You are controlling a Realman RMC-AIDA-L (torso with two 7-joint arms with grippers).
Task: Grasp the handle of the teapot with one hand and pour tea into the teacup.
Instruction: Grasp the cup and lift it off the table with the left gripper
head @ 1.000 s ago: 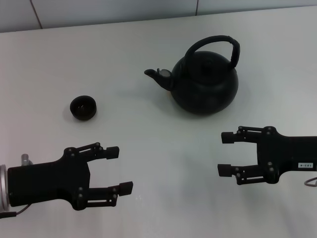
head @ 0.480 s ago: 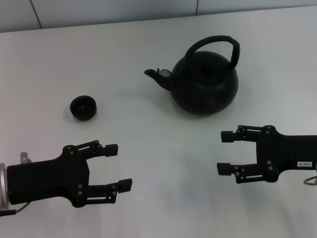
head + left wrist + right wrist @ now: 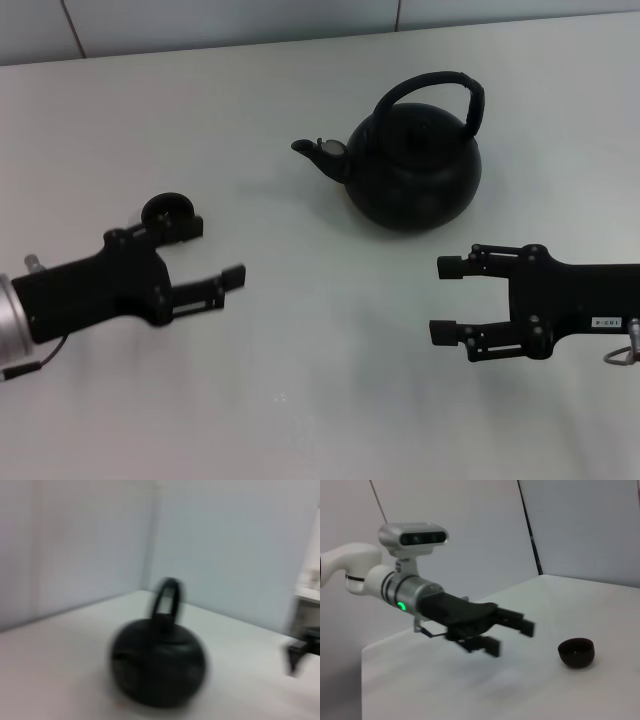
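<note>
The round matte-black teapot [image 3: 415, 175] stands at the back middle of the white table [image 3: 320, 400], spout pointing left, its arched handle [image 3: 440, 84] upright over the lid. The tiny black teacup [image 3: 161, 209] sits to the left, partly covered by my left gripper's far finger. My left gripper [image 3: 215, 251] is open, in the air, higher than the cup and apart from it. My right gripper [image 3: 443, 300] is open and empty, in front of the teapot and apart from it. The left wrist view shows the blurred teapot [image 3: 157, 667]. The right wrist view shows the left gripper [image 3: 512, 632] and the teacup [image 3: 576, 652]. No tea shows.
A grey wall [image 3: 250, 20] runs along the table's far edge. In the left wrist view the right gripper [image 3: 302, 652] shows at the side, beyond the teapot.
My left arm has swung forward and turned, so its gripper now hovers higher than the teacup, apart from it, and partly hides it. My right gripper has crept slightly left. Teapot and cup have not moved.
</note>
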